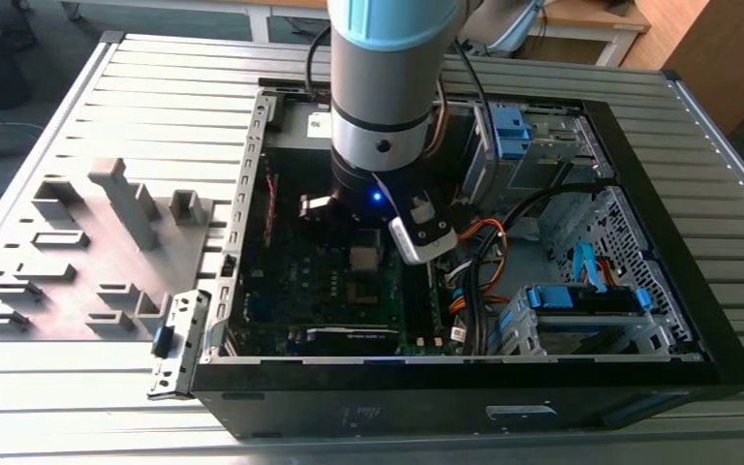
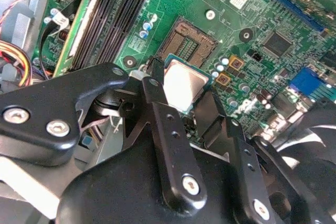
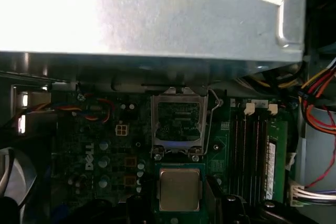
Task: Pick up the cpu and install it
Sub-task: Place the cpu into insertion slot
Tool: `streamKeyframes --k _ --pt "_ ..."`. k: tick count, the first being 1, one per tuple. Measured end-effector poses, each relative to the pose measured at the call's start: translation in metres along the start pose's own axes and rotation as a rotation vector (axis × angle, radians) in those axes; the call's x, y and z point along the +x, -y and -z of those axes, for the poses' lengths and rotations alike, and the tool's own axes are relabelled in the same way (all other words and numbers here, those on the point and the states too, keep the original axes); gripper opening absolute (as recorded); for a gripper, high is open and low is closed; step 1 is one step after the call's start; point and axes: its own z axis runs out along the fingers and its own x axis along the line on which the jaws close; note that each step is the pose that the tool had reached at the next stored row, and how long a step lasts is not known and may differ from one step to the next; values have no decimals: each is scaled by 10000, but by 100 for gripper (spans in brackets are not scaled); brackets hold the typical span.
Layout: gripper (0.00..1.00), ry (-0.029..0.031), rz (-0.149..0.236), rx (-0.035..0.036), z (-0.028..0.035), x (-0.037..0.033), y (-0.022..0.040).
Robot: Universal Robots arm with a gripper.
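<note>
The cpu [image 2: 184, 83], a small square chip with a pale metal top, is pinched at two opposite edges by the black fingers [image 2: 157, 103] of my gripper [image 2: 185, 92], which is shut on it. It hangs just above the green motherboard, beside the open, empty socket [image 2: 190, 43]. In the first wrist view the cpu [image 3: 179, 188] sits right next to the socket [image 3: 176, 121], whose contacts are bare and whose metal frame stands open. In the exterior view my arm [image 1: 379, 145] reaches down into the black computer case [image 1: 476, 407].
Memory slots [image 3: 252, 150] run beside the socket. A metal power supply box [image 3: 157, 19] overhangs the board, with coloured cables [image 3: 320, 103] next to it. Drive cages with blue parts [image 1: 579, 300] fill the case's right. Grey plastic blocks [image 1: 101, 252] stand on the table at the left.
</note>
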Motion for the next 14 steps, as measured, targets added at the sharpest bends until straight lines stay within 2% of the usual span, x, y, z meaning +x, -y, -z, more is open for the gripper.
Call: streamKeyframes --k 8,14 --pt "47 0 -1 5 -121 10 -1" --pt "47 0 -2 6 -151 24 21"
